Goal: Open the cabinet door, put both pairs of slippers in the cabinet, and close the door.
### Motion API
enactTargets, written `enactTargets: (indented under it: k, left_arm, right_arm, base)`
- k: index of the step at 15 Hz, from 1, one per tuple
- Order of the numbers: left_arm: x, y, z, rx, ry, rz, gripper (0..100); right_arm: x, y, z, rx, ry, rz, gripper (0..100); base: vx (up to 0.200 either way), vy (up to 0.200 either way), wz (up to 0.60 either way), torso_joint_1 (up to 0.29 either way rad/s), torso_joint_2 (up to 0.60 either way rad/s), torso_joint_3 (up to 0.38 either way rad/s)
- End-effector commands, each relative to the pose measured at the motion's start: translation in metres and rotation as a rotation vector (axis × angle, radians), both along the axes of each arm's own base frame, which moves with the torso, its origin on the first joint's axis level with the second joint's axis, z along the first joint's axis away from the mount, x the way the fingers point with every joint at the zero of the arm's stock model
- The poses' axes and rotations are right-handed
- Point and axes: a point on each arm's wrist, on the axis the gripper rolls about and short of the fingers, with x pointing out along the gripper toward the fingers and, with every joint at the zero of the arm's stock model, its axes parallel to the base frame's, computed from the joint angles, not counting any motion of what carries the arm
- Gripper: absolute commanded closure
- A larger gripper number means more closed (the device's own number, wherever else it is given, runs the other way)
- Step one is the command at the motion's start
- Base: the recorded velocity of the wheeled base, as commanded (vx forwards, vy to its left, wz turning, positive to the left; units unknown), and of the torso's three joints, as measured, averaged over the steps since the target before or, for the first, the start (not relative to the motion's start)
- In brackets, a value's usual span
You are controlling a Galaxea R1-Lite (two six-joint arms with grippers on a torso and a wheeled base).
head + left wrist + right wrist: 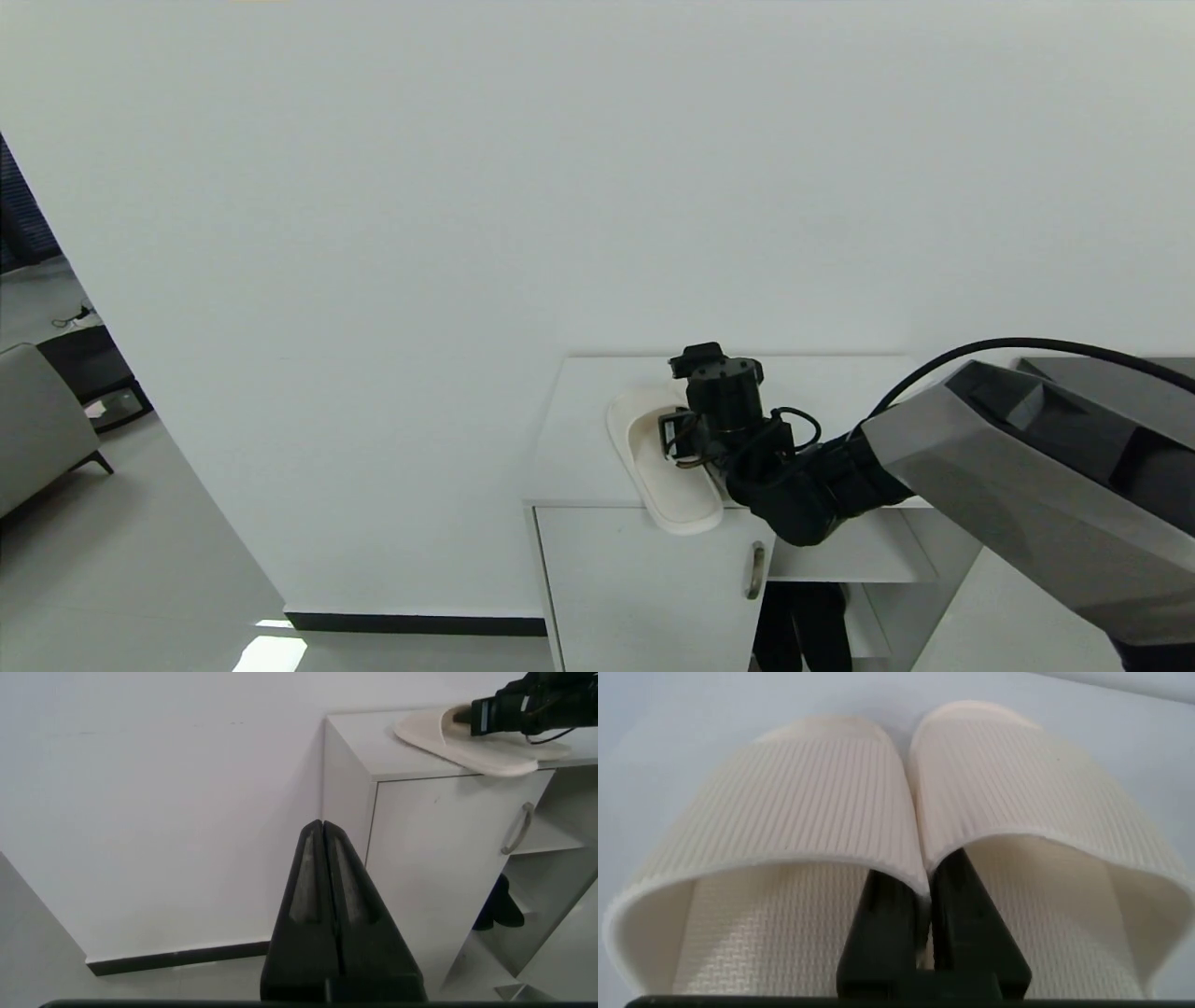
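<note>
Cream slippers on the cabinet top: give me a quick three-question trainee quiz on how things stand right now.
1. True or false: the cream slippers lie on the floor.
2. Pick one: the right gripper has its fingers A) one inside each slipper, pinching the adjoining straps between them; B) both inside one slipper; C) clear of both slippers.
3. Fill in: the left gripper, off to the cabinet's side, is ____ (open/shut) and holds nothing.

Key: 1 false, they lie on top of the cabinet; 2 A; 3 shut.
</note>
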Motion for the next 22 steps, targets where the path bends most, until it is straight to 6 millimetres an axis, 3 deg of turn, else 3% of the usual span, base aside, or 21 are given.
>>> enactTargets:
  k: [1, 6, 12, 17, 22]
  left_arm:
    - [0.000, 0.000, 0.000, 0.000, 0.000, 0.000, 100]
    - [0.000, 0.000, 0.000, -0.002, 0.000, 0.000, 100]
    - [0.000, 0.000, 0.000, 0.000, 0.000, -0.001, 100]
    - [0.000, 0.000, 0.000, -0.011, 0.001, 0.000, 100]
    - [0.000, 0.000, 0.000, -0.011, 0.001, 0.000, 100]
  right_arm:
    - [-0.018, -0.007, 0.023, 0.023, -0.008, 0.033, 100]
    - [-0.114, -0.040, 0.056, 0.092, 0.011, 0.330, 100]
    - [-0.190, -0.071, 0.052, 0.141, 0.020, 0.589, 100]
    - [-0.195, -0.073, 0.050, 0.153, 0.035, 0.649, 100]
    - [-0.196, -0.069, 0.047, 0.146, 0.044, 0.663, 100]
  base:
    - [0.000, 0.000, 0.00, 0.000, 0.00, 0.000]
    - [0.000, 0.000, 0.00, 0.000, 0.00, 0.000]
    - [0.000, 0.000, 0.00, 0.000, 0.00, 0.000]
    - [0.000, 0.000, 0.00, 0.000, 0.00, 0.000]
    - [-0.200, 0.000, 0.00, 0.005, 0.00, 0.002]
